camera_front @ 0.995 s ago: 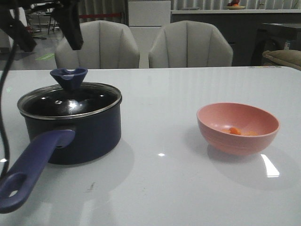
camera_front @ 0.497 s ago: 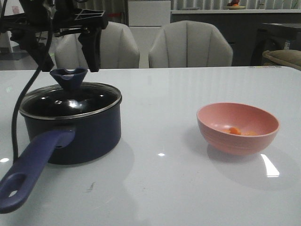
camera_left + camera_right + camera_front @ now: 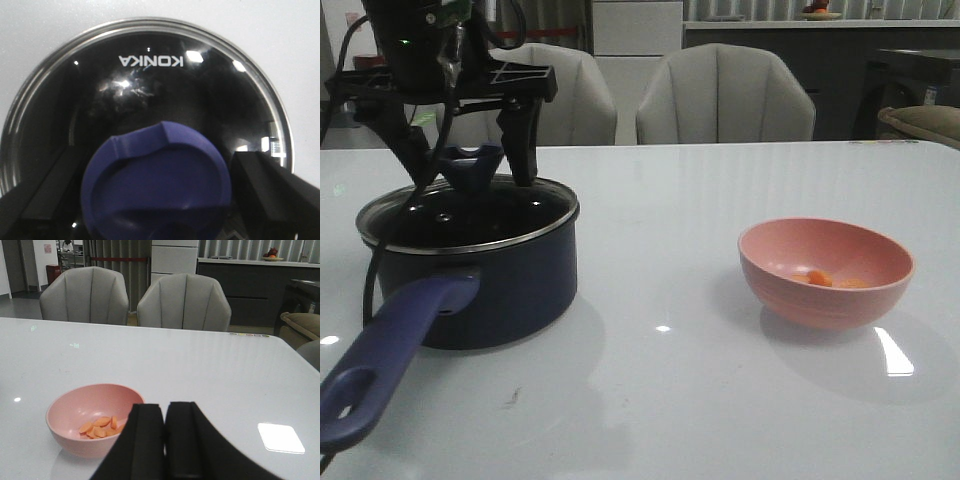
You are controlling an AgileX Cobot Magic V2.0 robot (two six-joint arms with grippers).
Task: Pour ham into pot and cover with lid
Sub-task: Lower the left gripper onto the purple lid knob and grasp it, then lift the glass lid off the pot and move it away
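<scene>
Lid (image 3: 470,210) first, since that's what we're dealing with right now: it's sitting square on the pot (image 3: 480,290), and its dark blue knob (image 3: 472,165) is right between the fingers of our left gripper (image 3: 470,172). From the left wrist view the knob (image 3: 156,185) fills the gap, with one black finger (image 3: 267,185) on either side. The jaws are spread wide and, as far as we can tell, not pressing on the knob yet, so we're holding nothing. The relation that matters: knob dead centre between the fingers, straight below the wrist, so our guess is the next thing is just a squeeze and a straight lift.

The pot's long handle (image 3: 390,345) sticks out toward us, away from the gripper and off to the side of the finger line, so it shouldn't get in the way.

Ham (image 3: 102,426) is a few orange bits lying in the pink bowl (image 3: 92,422), which sits just ahead of our right gripper (image 3: 165,440) and slightly to one side. That gripper's fingers are nearly closed. Clearly the right arm is the nearer one for the bowl, the left for the lid.

Surface is a glossy white table (image 3: 700,400) showing glare spots. Behind it are two grey chairs (image 3: 725,95) and a dark counter.
</scene>
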